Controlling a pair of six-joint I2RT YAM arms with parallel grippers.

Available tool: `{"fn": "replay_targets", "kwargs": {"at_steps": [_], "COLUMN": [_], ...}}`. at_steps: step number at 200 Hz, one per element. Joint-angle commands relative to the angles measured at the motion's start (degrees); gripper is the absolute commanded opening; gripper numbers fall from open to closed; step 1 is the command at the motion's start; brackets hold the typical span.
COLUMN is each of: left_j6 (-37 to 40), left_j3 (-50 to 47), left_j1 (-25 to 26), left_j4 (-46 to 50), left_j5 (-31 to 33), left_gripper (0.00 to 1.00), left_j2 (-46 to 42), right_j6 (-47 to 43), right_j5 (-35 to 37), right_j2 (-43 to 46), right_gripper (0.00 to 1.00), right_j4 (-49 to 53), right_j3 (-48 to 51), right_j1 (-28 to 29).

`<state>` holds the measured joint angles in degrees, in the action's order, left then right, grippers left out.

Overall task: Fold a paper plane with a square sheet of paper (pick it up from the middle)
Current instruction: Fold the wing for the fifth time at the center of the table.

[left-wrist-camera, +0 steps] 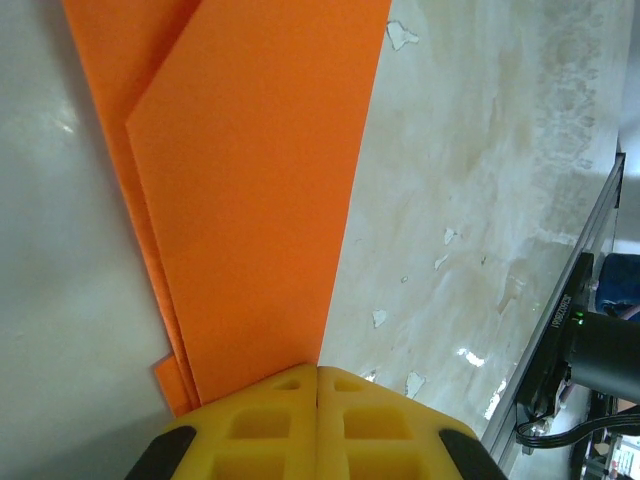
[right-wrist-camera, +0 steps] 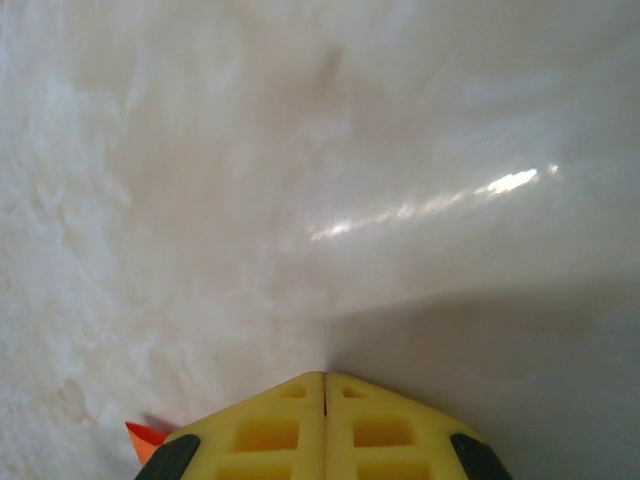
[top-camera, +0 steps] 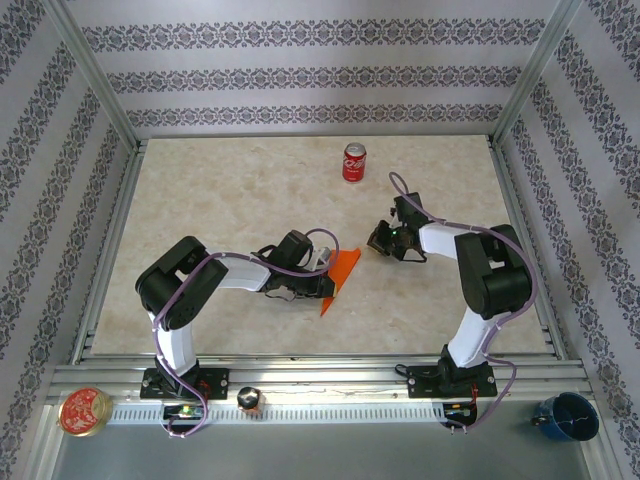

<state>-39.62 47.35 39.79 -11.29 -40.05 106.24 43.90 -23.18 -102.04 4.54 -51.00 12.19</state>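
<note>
Left arm [top-camera: 190, 290] and right arm [top-camera: 490, 275] bend inward, jaws fully closed.

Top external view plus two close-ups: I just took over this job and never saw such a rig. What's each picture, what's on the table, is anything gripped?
The wide picture looks down from above and behind two robot arms bolted at the near edge of the table; the left arm is on the left. The other two come from a camera on each wrist; the yellow blocks at the bottom are that arm's own fingers. On the table lie a folded, layered orange paper and, farther back, an upright red soda can. The left gripper is shut, tips at the paper's near end; the paper runs right to where the fingers meet, so it seems to hold it by the edge. The right gripper is shut too, over bare table beside the paper, holding nothing.
</note>
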Motion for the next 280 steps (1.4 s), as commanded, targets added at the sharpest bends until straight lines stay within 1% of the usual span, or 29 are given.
{"fn": "replay_targets", "kwargs": {"at_steps": [1, 16, 30, 40, 50, 65, 87, 106, 133, 154, 188, 235, 280], "left_j6": [0.25, 0.15, -0.02, -0.26, -0.33, -0.55, -0.68, -0.64, -0.59, -0.48, -1.08, -2.74, -4.42], "left_j3": [-2.68, -2.64, -2.68, -2.69, -2.53, -2.48, -2.18, -1.99, -1.93, -2.02, -2.01, -0.55, 1.65], "left_j1": [0.90, 0.90, 0.90, 0.90, 0.90, 0.97, 0.97, 1.00, 0.99, 0.99, 0.99, 1.08, 2.10], "left_j4": [7.93, 7.79, 7.41, 7.03, 6.77, 6.50, 6.50, 6.72, 6.81, 6.75, 6.89, 7.20, 4.81], "left_j5": [1.56, 1.64, 1.73, 1.65, 1.65, 1.53, 1.56, 1.64, 1.56, 1.47, 0.61, -0.69, -2.92], "left_gripper": [0.00, 0.00, 0.00, 0.00, 0.00, 0.00, 0.00, 0.00, 0.00, 0.00, 0.00, 0.00, 0.00], "left_j2": [1.03, 0.92, 0.93, 0.99, 1.15, 1.25, 1.18, 1.01, 0.94, 0.84, -1.10, -7.03, -5.98], "right_j6": [-3.29, -4.57, -5.25, -4.82, -4.40, -3.65, -1.17, 0.21, 3.05, 2.87, 1.46, 0.79, 0.78], "right_j5": [2.29, 1.68, -1.18, -4.63, -7.48, -9.27, -8.99, -8.29, -9.77, -9.57, -4.82, -5.49, -5.30], "right_j2": [2.36, 6.82, 10.36, 11.36, 11.36, 10.79, 10.08, 8.66, 6.23, 4.22, 3.14, 2.72, 2.99], "right_gripper": [0.06, 0.07, 0.07, 0.07, 0.07, 0.07, 0.05, 0.03, 0.02, 0.01, 0.00, 0.00, 0.00], "right_j4": [3.52, 3.39, 1.05, -0.54, -1.45, -1.85, -4.91, -6.54, -12.21, -12.86, -10.10, -9.81, -8.87], "right_j3": [-1.55, -0.36, 1.71, 2.93, 3.69, 4.40, 7.11, 8.89, 11.76, 12.23, 13.60, 13.74, 13.21], "right_j1": [-0.55, 0.03, 1.21, 2.35, 4.14, 7.03, 10.85, 12.45, 12.69, 12.64, 11.75, 11.53, 11.59]}}
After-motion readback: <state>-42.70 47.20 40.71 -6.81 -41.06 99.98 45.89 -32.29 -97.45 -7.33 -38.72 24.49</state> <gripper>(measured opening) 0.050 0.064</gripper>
